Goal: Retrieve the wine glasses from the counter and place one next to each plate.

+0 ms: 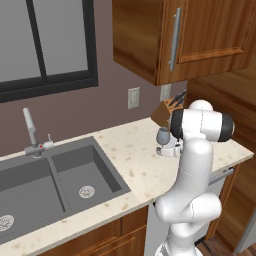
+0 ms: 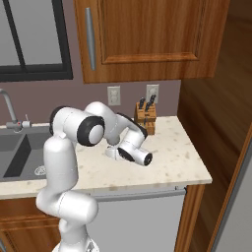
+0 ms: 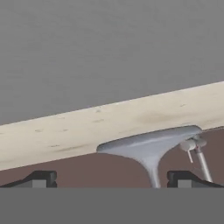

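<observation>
A blue-grey wine glass (image 1: 163, 135) stands upright on the beige counter (image 1: 131, 159) near its right end, just in front of the knife block. The hand view is rolled upside down. In it the glass's flat foot (image 3: 148, 144) rests on the counter (image 3: 65, 131) and its thin stem runs toward the bottom edge. My gripper (image 3: 111, 178) is open, level with the stem. The stem lies between the two dark fingertips (image 3: 40, 177), nearer the one on the picture's right and touching neither. The plates are out of view.
A wooden knife block (image 1: 163, 113) stands by the wall behind the glass. The dark grey double sink (image 1: 75, 175) with its silver tap (image 1: 31, 131) lies to the left. A wood wall cabinet (image 1: 190, 35) hangs overhead. A tall wood panel (image 2: 216, 113) closes off the counter's right end.
</observation>
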Tool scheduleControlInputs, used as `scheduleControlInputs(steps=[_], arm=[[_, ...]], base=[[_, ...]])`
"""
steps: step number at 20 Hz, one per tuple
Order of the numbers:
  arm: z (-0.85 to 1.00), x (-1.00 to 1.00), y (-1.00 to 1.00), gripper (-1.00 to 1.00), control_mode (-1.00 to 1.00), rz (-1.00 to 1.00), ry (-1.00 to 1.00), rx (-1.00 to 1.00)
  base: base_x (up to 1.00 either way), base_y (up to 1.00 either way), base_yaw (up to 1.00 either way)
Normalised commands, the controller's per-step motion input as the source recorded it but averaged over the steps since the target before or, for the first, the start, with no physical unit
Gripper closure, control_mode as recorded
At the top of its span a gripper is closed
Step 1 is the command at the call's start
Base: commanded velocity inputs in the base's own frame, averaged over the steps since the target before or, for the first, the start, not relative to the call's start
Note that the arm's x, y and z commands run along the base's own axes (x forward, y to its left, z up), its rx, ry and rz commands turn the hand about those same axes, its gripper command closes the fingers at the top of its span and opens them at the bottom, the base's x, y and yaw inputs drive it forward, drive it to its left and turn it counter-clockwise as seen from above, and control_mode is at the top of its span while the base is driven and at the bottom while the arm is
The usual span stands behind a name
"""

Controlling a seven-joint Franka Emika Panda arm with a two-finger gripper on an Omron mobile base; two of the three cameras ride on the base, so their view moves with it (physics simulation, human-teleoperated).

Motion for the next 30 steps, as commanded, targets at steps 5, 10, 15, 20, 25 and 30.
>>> scheduleControlInputs(steps=[5,10,15,20,25,30], arm=[[-0.05,0.3,0.11,-1.0,-1.0,0.0,0.0,0.0],[0.0,0.18,0.0,-1.0,-1.0,0.0,0.0,0.0],[0.0,0.15,0.0,1.0,-1.0,0.0,0.0,0.0],[0.0,0.0,0.01,1.0,-1.0,0.0,-0.01,0.0],[0.24,-0.07,0.08,1.0,-1.0,0.0,-0.16,-0.01],[0.99,-0.35,0.18,1.0,-1.0,0.03,-0.48,-0.13]], base=[[0.0,0.0,0.0],[0.0,0.0,0.0],[0.0,0.0,0.0],[0.0,0.0,0.0],[0.0,0.0,0.0],[0.0,0.0,0.0]])
